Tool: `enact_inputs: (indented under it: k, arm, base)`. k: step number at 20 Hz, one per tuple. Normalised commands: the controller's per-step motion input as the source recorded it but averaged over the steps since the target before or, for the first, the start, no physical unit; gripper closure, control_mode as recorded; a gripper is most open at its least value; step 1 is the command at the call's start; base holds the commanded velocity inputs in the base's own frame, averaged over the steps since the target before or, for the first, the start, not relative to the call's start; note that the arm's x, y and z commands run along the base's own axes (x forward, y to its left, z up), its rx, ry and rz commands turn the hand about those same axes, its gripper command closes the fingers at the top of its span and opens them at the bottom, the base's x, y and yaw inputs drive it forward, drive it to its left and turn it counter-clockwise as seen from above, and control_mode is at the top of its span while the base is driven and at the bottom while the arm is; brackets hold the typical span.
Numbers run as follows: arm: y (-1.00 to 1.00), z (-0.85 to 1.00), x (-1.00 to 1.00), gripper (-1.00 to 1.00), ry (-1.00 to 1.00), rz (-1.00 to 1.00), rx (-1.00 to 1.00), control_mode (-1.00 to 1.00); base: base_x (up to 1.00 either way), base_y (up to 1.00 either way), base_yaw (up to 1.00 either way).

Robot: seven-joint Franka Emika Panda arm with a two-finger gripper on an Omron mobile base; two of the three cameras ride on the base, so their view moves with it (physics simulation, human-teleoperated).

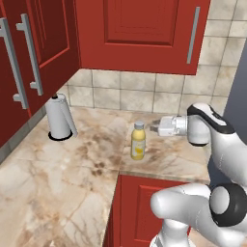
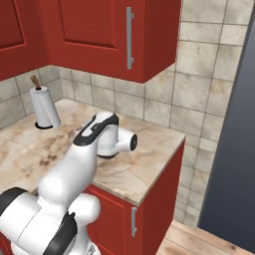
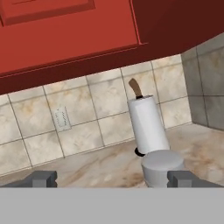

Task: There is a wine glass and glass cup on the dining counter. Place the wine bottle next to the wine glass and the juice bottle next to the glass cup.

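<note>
Fingers (image 3: pixel 112 178) spread wide, level with the juice bottle (image 1: pixel 138 141) at frame centre. Best to straddle its white cap (image 3: pixel 162 162) squarely, then close below it without tipping the bottle on the counter (image 1: pixel 58 178).

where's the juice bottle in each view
Left base view: the stubby yellow juice bottle with a grey cap stands mid-picture near the counter edge.
Right base view: hidden behind the arm.
Hand view: its grey cap sits bottom centre-right.
Shared landmark: the white paper towel roll.
</note>
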Motion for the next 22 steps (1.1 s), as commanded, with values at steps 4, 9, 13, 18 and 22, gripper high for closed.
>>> enact_inputs:
  k: [4,9,13,18,22]
  arm:
    - [0.00,-0.10,0.30,-1.00,-0.05,0.05,0.00,-1.00]
    - [0.06,-0.14,0.12,-1.00,-0.05,0.08,0.00,-1.00]
    - [0.09,-0.08,0.22,-1.00,-0.01,0.02,0.00,-1.00]
    - [0.10,-0.06,0.33,-1.00,0.00,0.00,0.00,-1.00]
    - [0.12,-0.12,0.19,-1.00,0.00,0.00,0.00,-1.00]
  base:
    - [0.00,0.00,0.00]
    - [0.00,0.00,0.00]
    - [0.00,0.00,0.00]
    - [0.00,0.00,0.00]
    - [0.00,0.00,0.00]
